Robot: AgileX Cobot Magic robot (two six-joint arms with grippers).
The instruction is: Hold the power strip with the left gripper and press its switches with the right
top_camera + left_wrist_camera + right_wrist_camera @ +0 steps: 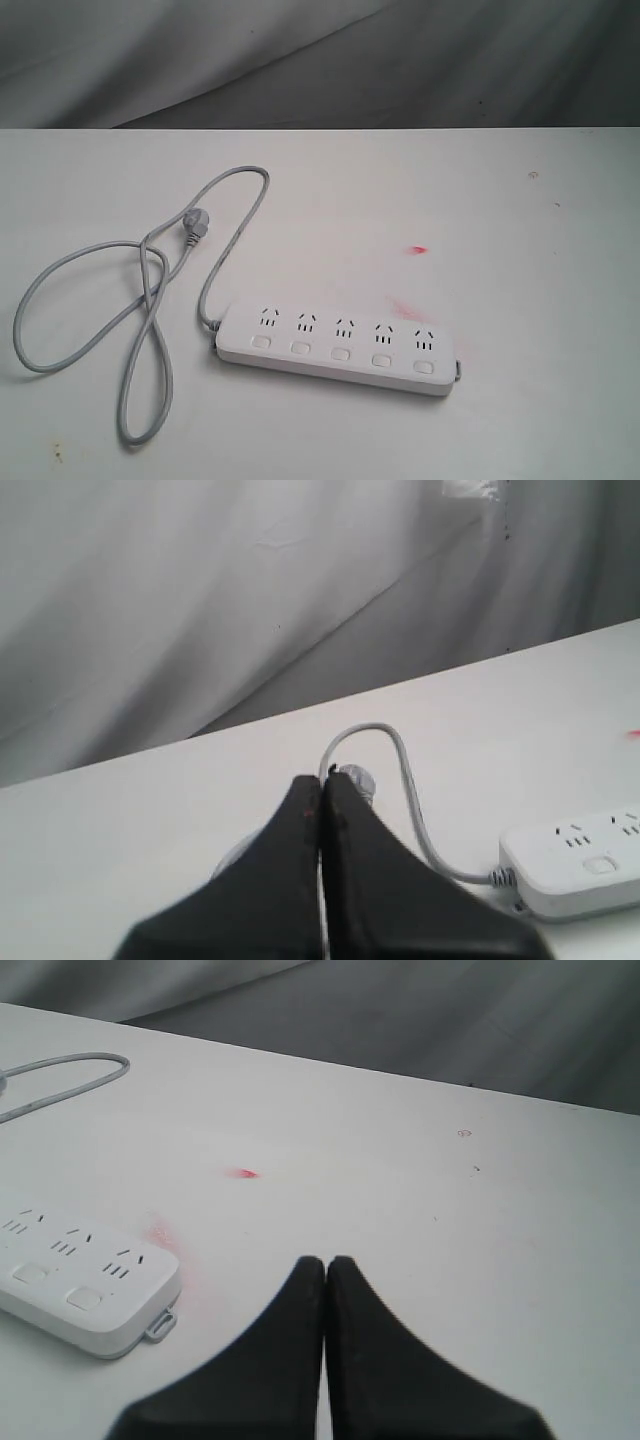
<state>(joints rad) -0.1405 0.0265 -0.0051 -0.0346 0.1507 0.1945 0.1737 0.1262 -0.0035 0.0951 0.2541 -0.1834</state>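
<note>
The white power strip [335, 345] lies flat near the table's front, its row of switches [340, 353] facing the front edge under the outlets. Its grey cord [90, 320] loops off to the left and ends in a plug [195, 228]. Neither arm shows in the exterior view. In the left wrist view my left gripper [321, 783] is shut and empty, above the table with the plug [357, 778] just beyond its tips and the power strip [580, 865] off to one side. My right gripper [326, 1263] is shut and empty, apart from the power strip [85, 1285].
The white table [500, 250] carries a small red mark [418, 249] and a faint pink smear [405, 306] behind the strip. Grey cloth [320, 60] hangs behind the table's far edge. A small grey tab [161, 1326] sticks out of the strip's end.
</note>
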